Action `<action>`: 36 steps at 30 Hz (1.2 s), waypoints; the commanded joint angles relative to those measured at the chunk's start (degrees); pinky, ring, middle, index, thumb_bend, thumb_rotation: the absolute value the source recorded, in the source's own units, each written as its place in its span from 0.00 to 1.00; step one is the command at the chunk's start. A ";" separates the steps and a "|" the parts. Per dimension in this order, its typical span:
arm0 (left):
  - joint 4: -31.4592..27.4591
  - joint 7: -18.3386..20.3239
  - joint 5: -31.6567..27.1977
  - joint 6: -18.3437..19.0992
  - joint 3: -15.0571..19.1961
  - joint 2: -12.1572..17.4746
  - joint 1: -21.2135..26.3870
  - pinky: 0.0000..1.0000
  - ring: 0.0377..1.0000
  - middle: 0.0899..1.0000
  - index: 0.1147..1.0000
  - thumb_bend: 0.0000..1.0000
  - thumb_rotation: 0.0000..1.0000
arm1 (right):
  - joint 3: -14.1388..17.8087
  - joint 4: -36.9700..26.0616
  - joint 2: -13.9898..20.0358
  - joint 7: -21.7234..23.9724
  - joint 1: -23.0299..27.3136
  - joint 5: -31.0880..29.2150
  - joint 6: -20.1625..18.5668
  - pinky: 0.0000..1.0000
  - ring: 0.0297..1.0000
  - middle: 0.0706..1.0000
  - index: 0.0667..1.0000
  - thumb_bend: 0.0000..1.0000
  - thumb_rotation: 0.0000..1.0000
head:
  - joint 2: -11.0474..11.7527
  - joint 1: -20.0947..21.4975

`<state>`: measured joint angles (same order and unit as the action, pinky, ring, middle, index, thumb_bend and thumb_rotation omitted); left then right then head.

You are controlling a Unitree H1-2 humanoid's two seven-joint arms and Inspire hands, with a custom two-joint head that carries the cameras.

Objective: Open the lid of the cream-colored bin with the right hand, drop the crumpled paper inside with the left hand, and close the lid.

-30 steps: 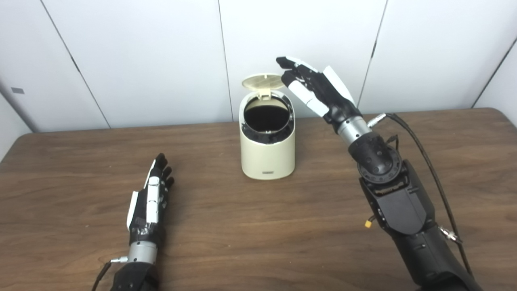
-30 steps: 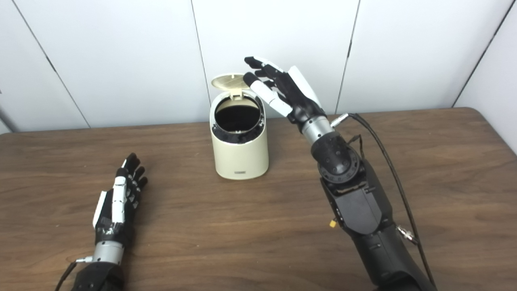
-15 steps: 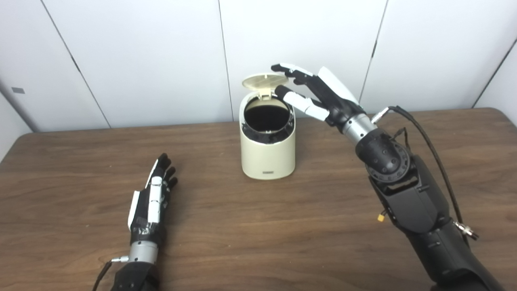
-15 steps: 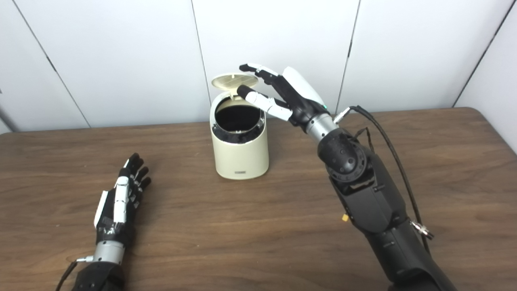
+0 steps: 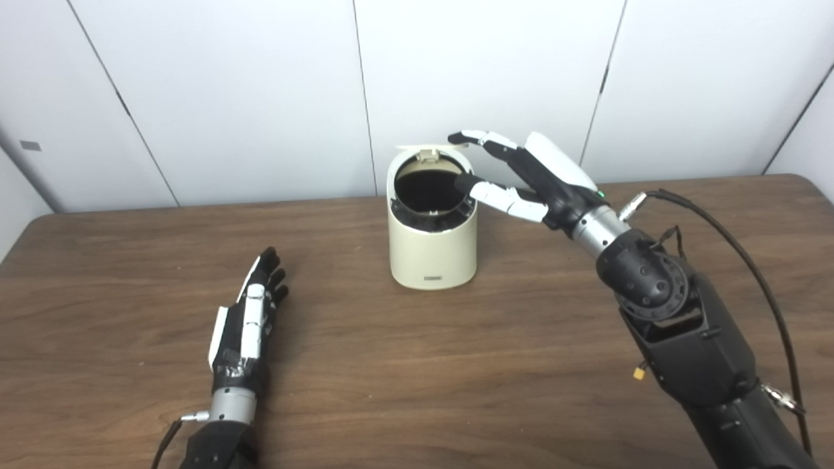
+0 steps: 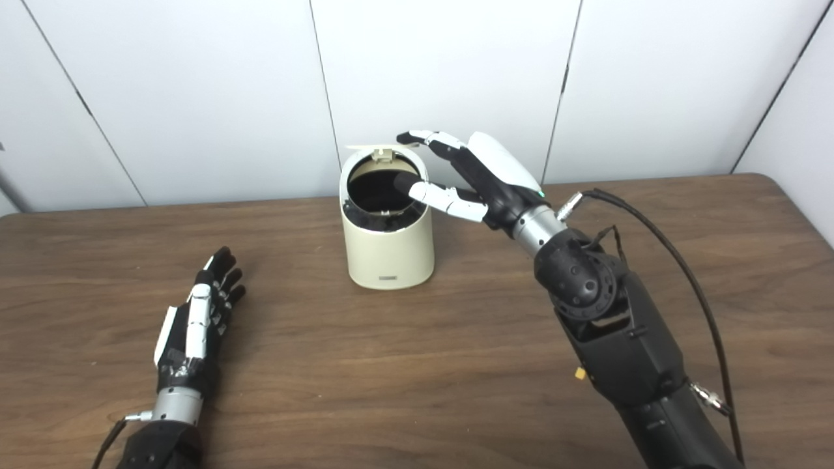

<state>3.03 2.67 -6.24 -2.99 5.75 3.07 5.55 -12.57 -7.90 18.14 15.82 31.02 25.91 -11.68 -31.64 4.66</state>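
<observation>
A cream-colored bin (image 5: 432, 251) stands upright at the middle back of the brown table. Its lid (image 5: 427, 147) is tipped partway down over the dark opening, seen almost edge-on. My right hand (image 5: 521, 174) is open, fingers apart, just right of the bin's top; its upper fingertips (image 5: 459, 137) rest on the lid's edge and the thumb lies by the rim. My left hand (image 5: 251, 316) lies open and empty on the table at the front left. No crumpled paper shows on the table; the bin's inside is dark.
The table (image 5: 417, 365) has a rounded back right corner (image 5: 798, 179). White wall panels (image 5: 260, 78) stand close behind the bin. A black cable (image 5: 736, 241) runs along my right arm.
My right hand has come down and forward, pressing the lid from raised to partway down. The left hand has hardly moved.
</observation>
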 commanded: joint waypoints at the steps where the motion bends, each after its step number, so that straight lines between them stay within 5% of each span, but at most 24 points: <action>1: 1.01 0.01 -0.02 -1.23 -0.42 -0.34 -0.33 0.96 0.97 0.98 0.97 0.42 0.96 | 0.65 -2.46 0.21 -0.11 1.97 0.11 0.16 0.93 0.96 0.91 0.85 0.47 0.93 | -0.06 0.06; 12: 0.64 -0.20 0.18 -0.56 -0.59 -0.48 -0.26 0.97 0.98 0.98 0.97 0.42 0.98 | 0.02 -2.45 0.39 1.88 1.07 0.42 -0.93 0.91 0.97 0.91 0.86 0.52 0.91 | -0.54 -0.35; 27: 1.09 -0.06 0.97 -1.06 -1.06 -0.84 -0.22 0.96 0.97 0.98 0.97 0.39 1.00 | -8.23 -1.06 2.39 7.66 2.15 8.05 -0.65 0.94 1.00 0.95 0.88 0.59 0.96 | -0.94 -1.37; 36: 0.95 -0.91 1.45 -0.23 -0.87 -1.24 -0.14 0.94 0.97 0.98 0.96 0.41 0.98 | -9.91 -1.92 3.05 8.91 1.54 10.94 -0.75 0.98 1.00 0.96 0.88 0.58 0.95 | -1.16 -1.63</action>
<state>3.04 2.11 -4.80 -2.88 5.47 2.66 5.57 -21.60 -8.85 20.70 22.48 31.66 36.78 -12.96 -32.78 2.99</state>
